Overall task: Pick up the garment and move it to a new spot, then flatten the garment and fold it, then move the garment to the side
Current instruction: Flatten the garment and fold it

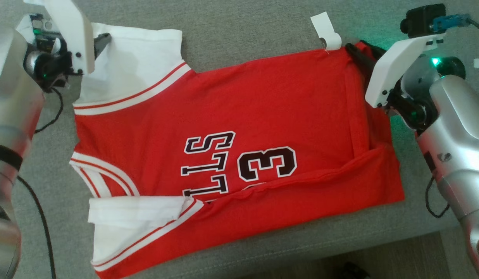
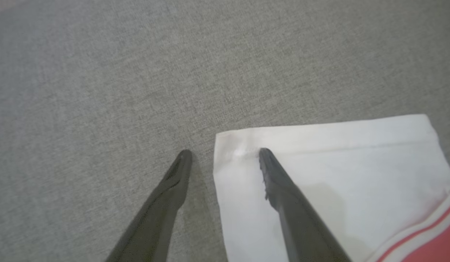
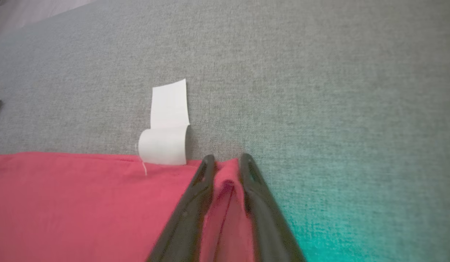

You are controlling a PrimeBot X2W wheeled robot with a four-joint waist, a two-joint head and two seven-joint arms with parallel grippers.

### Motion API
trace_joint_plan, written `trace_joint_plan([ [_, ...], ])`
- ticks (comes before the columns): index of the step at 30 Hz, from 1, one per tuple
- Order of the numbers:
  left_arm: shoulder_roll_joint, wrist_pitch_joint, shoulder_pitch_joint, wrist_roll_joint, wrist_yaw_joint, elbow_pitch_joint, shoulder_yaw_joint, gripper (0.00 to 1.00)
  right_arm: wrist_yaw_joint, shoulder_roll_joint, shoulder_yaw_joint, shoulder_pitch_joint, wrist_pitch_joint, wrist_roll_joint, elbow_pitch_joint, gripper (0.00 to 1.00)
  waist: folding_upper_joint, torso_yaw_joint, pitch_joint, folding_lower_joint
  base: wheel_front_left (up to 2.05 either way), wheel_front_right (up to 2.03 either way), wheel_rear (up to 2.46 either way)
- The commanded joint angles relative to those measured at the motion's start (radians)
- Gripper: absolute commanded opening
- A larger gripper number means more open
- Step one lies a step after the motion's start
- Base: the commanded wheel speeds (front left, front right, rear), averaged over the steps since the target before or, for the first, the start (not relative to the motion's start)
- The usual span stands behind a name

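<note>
The garment [image 1: 224, 128] is a red jersey with white sleeves and black lettering, lying spread on a grey fabric surface [image 1: 243, 35]. Its near edge is folded over. My left gripper [image 2: 224, 152] is open at the far left white sleeve corner [image 2: 319, 145]: one finger lies over the white cloth, the other over bare grey fabric. In the head view my left gripper [image 1: 102, 40] hangs above that sleeve. My right gripper [image 3: 228, 160] is at the far right red corner, its jaws close together with a raised fold of red cloth [image 3: 225, 182] between them; my right gripper [image 1: 355, 52] shows there too.
A white care tag [image 3: 166, 123] curls off the jersey's far hem, just beside my right fingers. The grey surface's front edge [image 1: 340, 248] runs along the bottom right, with darker floor beyond. Black cables [image 1: 42, 217] hang by both arms.
</note>
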Motion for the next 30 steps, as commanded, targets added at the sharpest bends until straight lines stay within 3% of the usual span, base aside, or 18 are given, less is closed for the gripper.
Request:
trace_joint_plan([
  [1,0.034,0.007,-0.055,-0.006,-0.005,-0.003,0.011,0.59,-0.001,-0.002,0.037,0.018,-0.004,0.016,0.000,0.00,0.0000,-0.001,-0.002,0.0000,0.00,0.00,0.00],
  [2,0.035,-0.001,-0.057,-0.006,-0.005,0.000,0.008,0.15,-0.001,-0.006,0.047,0.016,-0.006,0.024,0.004,0.00,0.0000,-0.001,-0.003,0.0000,0.00,0.00,0.00],
  [3,0.036,-0.013,-0.059,-0.006,-0.005,0.005,0.007,0.00,-0.001,-0.010,0.056,0.014,-0.011,0.030,0.007,0.00,0.0000,-0.001,-0.005,0.0000,0.00,0.00,0.00],
  [16,0.042,-0.125,-0.064,-0.034,-0.006,0.017,-0.023,0.00,-0.001,-0.047,0.087,0.002,-0.212,0.087,0.064,0.00,0.0000,0.039,-0.061,0.0000,0.00,0.00,0.00],
  [30,0.067,-0.132,0.009,-0.113,-0.006,-0.073,-0.092,0.00,-0.001,-0.074,0.137,0.044,-0.302,0.147,0.125,0.00,0.0000,0.090,-0.178,0.0000,0.00,0.00,0.00],
])
